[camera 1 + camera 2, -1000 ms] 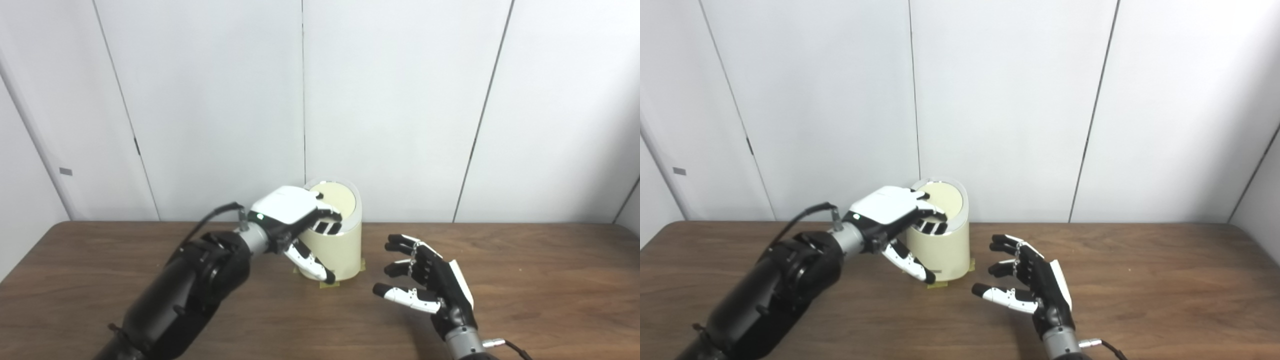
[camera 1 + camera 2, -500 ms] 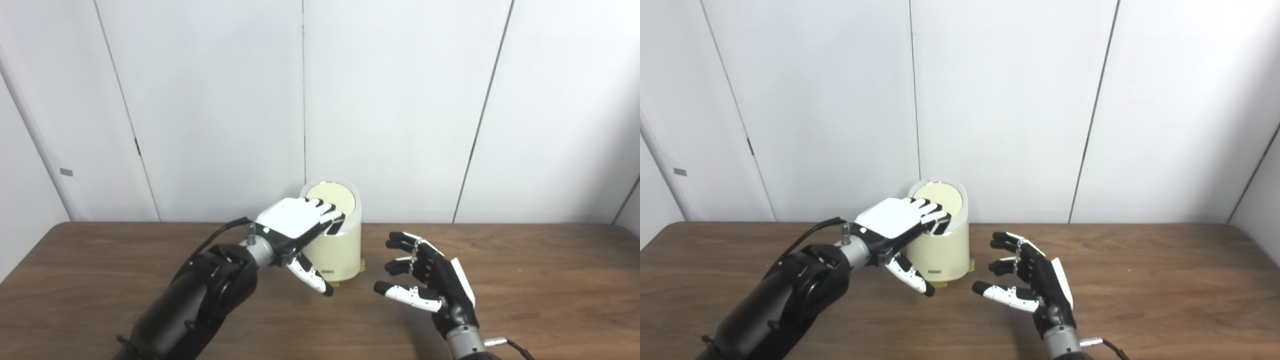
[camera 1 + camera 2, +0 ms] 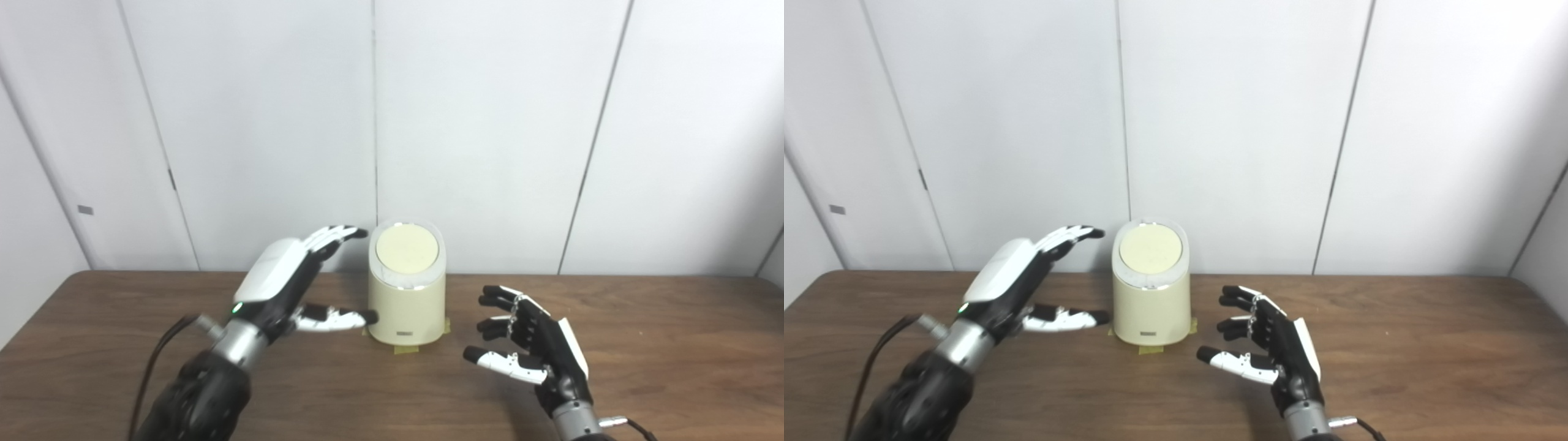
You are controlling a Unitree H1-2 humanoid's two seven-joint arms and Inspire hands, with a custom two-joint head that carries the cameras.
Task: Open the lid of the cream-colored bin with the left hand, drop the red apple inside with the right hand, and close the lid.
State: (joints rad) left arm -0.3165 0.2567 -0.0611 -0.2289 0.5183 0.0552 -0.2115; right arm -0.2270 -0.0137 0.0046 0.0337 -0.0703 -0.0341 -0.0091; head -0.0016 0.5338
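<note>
Both hands' fingers point(image 3: 334, 233) spread, empty

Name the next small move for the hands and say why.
Probably pull the left hand back to rest. The bin's lid lies flat and shut, the left hand is open beside it, the right hand is open and empty, and no apple is in view.

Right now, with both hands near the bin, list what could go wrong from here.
1. The left hand is open beside the bin, its thumb tip close to the wall; pulling away carelessly could nudge the bin, though tape shows at its base.
2. The lid looks closed, but whether it is fully seated cannot be told.
3. No apple is visible and the right hand is open and empty, so the drop cannot be confirmed.
</note>
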